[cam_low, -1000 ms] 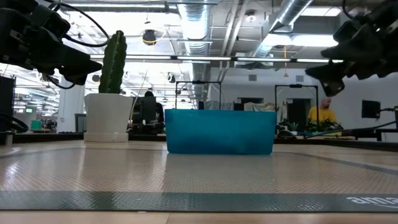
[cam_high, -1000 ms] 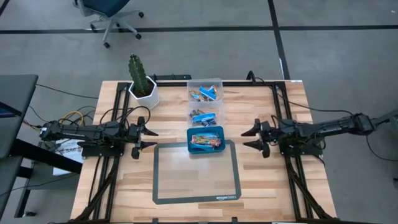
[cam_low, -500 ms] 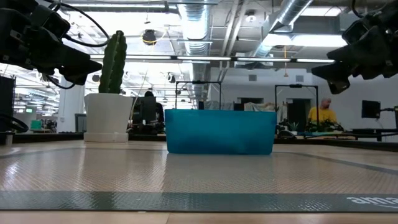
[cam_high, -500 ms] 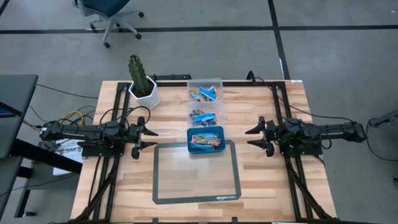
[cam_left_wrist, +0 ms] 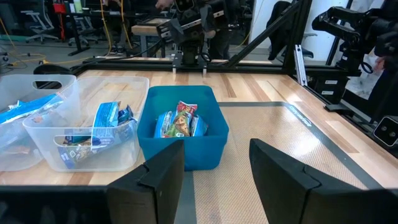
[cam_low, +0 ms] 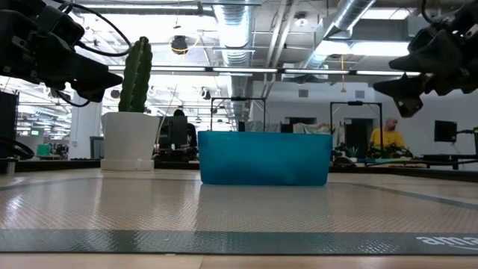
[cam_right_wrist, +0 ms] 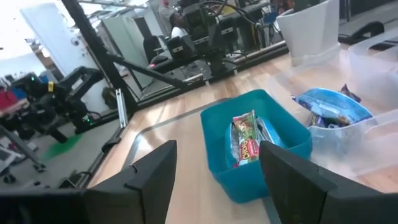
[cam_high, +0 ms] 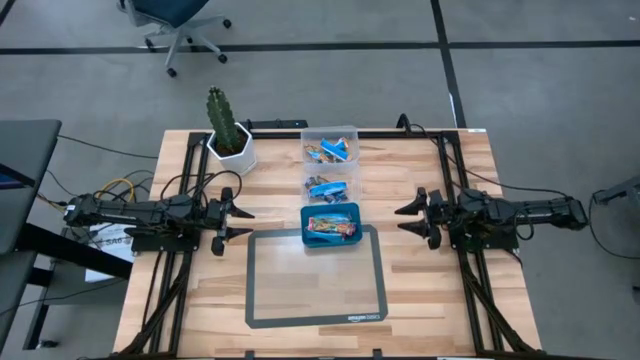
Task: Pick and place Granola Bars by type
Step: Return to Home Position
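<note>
Left gripper (cam_high: 238, 224): hovers over the table's left side, level with the blue bin and well apart from it; fingers part open, nothing between them.
Right gripper (cam_high: 402, 221): hovers over the table's right side, facing the left gripper across the bins; fingers likewise apart, empty.
Blue bin (cam_high: 304, 226): nearest of three bins in a row down the table's middle, between the two grippers; its near edge overlaps the far border of the grey mat.
Red granola bar (cam_high: 333, 228): one, in a red and multicoloured wrapper, lying inside the blue bin among blue-wrapped bars, some leaning on one another.
Middle clear bin (cam_high: 308, 180): just beyond the blue bin.
Blue granola bars (cam_high: 328, 189): a small heap in the middle clear bin; wrappers bright blue.
Far clear bin (cam_high: 330, 129): by the table's far edge, in line with the other two; it holds more blue-wrapped bars (cam_high: 334, 151), with an orange one among them.
Cactus (cam_high: 220, 112): upright in a white pot (cam_high: 232, 152), at the far-left corner.
Grey mat (cam_high: 300, 320): rectangular, dark-bordered, flat on the near centre of the table.
Table (cam_high: 440, 300): light wood slats, with black frame rails along both sides.
Office chair (cam_high: 175, 20): on the floor beyond the table.
Person (cam_low: 388, 138): yellow top, far back in the room, seen in the low view.
</note>
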`<state>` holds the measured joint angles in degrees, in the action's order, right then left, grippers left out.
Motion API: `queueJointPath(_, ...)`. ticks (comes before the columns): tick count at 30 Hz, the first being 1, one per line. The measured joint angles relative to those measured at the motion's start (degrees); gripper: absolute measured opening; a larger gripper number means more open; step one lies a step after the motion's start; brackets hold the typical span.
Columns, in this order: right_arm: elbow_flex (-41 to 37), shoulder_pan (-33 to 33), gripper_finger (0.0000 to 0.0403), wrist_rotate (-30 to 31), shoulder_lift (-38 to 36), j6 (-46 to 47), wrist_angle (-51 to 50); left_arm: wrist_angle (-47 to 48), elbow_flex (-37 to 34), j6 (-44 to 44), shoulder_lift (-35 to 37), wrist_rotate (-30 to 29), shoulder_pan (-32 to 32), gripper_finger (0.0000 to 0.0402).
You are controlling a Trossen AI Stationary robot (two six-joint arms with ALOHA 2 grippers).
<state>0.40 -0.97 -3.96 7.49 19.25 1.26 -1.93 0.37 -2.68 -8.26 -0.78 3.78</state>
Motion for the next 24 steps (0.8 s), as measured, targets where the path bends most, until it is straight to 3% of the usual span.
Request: queueJointPath(24, 0.0, 0.0, 0.0221, 0.0, 0.0, 1.8, 0.0, 0.0, 0.0, 0.0, 0.0, 0.0, 0.0, 0.0174)
